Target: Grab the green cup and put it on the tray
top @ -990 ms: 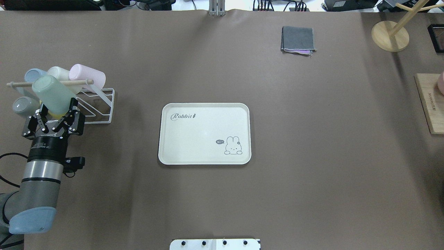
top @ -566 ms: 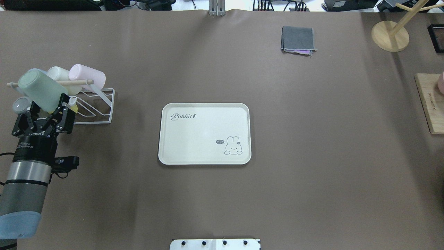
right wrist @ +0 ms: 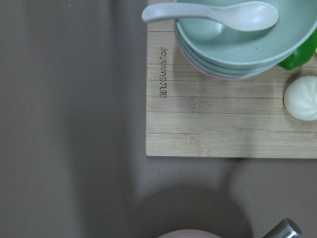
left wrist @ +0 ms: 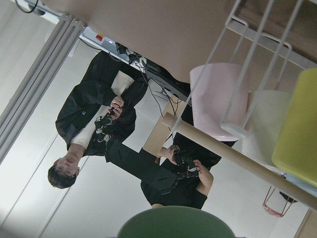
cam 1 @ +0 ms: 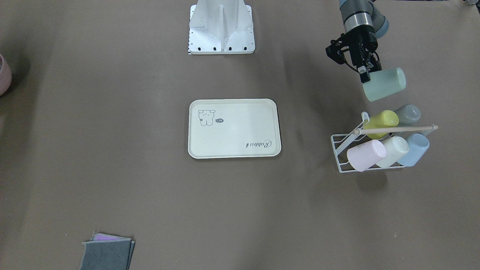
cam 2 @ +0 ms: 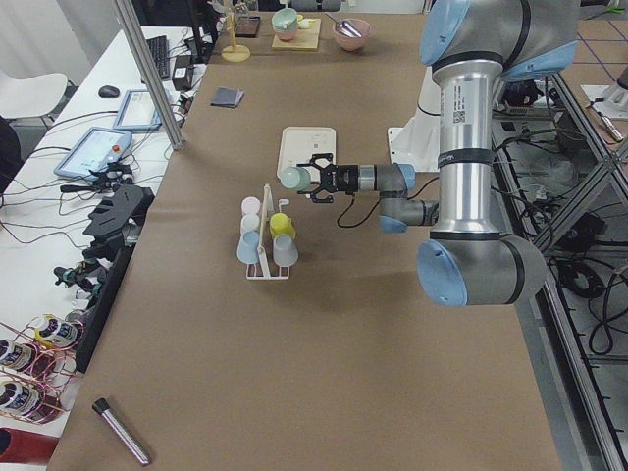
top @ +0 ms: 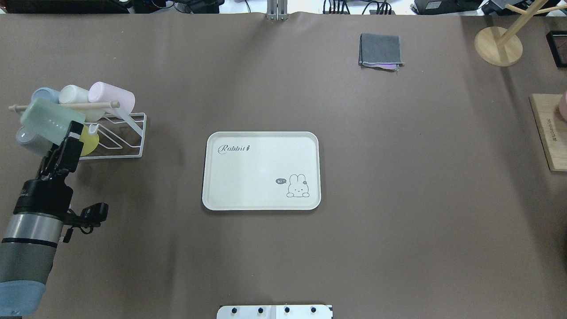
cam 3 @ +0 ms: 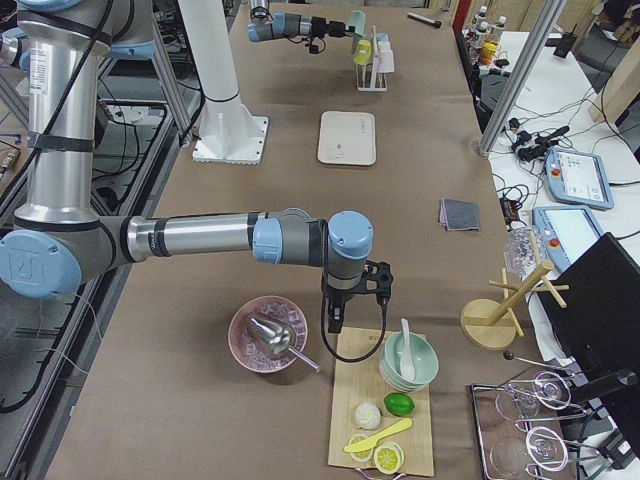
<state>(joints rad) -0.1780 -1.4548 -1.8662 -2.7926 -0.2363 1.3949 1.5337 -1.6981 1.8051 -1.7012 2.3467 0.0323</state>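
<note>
The pick looks done and the placing is not begun, as I judge it; the left gripper (cam 1: 365, 76) is closed on the green cup (cam 1: 384, 84) at its mouth end and carries it in the air, clear of the white wire rack (top: 119, 141) and just beside it on the robot's side; the tray (top: 261, 168) lies bare in the middle of the table, well apart from the cup; what is left is the carry across to the tray, the turning of the cup to stand, the lowering and the release.

The cup is a pale mint tumbler, plain and without a handle, slightly tapered; it hangs nearly on its side, its closed base pointing away from the gripper; whether one finger sits inside the mouth is probably so, but no view resolves it. The left wrist view catches only a green curve of it at the bottom edge.

On the rack, tipped under its wooden rod (cam 1: 395, 129), are the yellow-green cup (cam 1: 380, 122), the grey cup (cam 1: 408, 114), the pink cup (cam 1: 365, 154), a cream cup (cam 1: 393, 150) and a blue cup (cam 1: 414, 149); the held cup touches none of them in the front view.

The right gripper (cam 3: 334, 322) hangs at the far end of the table by the wooden board (right wrist: 223, 114) with its stacked bowls (right wrist: 237, 49); I cannot tell how its fingers stand.
</note>
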